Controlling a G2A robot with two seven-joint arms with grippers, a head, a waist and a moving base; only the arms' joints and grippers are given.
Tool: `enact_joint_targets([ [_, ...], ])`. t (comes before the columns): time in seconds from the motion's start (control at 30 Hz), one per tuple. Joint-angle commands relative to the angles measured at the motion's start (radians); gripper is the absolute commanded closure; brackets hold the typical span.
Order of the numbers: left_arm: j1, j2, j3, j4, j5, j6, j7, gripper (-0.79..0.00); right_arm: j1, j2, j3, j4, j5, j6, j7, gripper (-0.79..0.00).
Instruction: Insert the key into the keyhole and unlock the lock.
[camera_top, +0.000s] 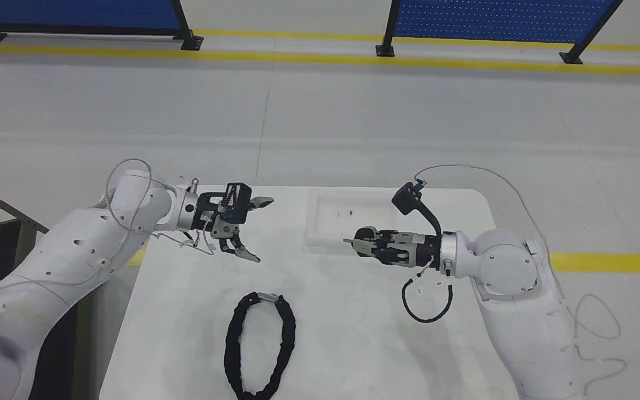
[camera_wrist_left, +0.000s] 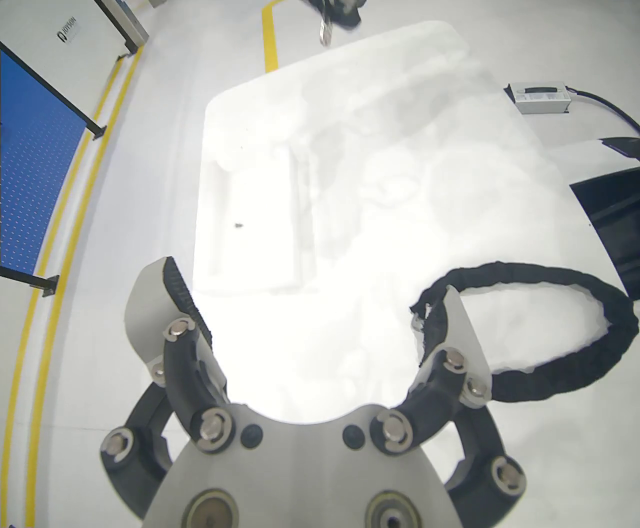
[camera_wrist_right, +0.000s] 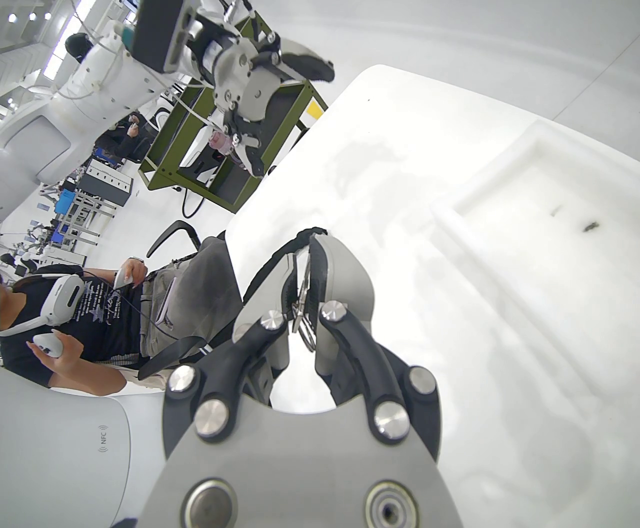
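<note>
A black fabric-sleeved chain lock (camera_top: 262, 345) lies looped on the white table (camera_top: 400, 340), its metal lock end (camera_top: 268, 297) pointing away from me. My left gripper (camera_top: 260, 230) hovers open above the table's far left part, beyond the lock; in its wrist view its empty fingers (camera_wrist_left: 172, 280) stand wide apart with the lock (camera_wrist_left: 575, 300) off to one side. My right gripper (camera_top: 351, 242) is shut on the key, whose metal ring (camera_wrist_right: 302, 305) shows between the pads. From the left wrist view, the key (camera_wrist_left: 325, 32) hangs from that far gripper.
A shallow white tray (camera_top: 350, 222) sits on the far middle of the table, under the right gripper; it also shows in both wrist views (camera_wrist_left: 250, 225) (camera_wrist_right: 550, 225). A green cart (camera_wrist_right: 200, 150) stands off the table's left side.
</note>
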Motion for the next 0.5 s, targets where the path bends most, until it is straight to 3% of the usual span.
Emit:
enact_joint_targets([
  [0.0,0.031,-0.002,0.000,0.003,0.036,0.000,0.000,-0.785,0.000,0.000,0.000,0.000,0.000,0.000,0.000,0.000],
  [0.13,0.076,-0.012,0.000,0.020,0.065,0.000,0.000,-0.785,0.000,0.000,0.000,0.000,0.000,0.000,0.000,0.000],
  [0.47,0.076,-0.012,0.000,0.020,0.065,0.000,0.000,-0.785,0.000,0.000,0.000,0.000,0.000,0.000,0.000,0.000],
])
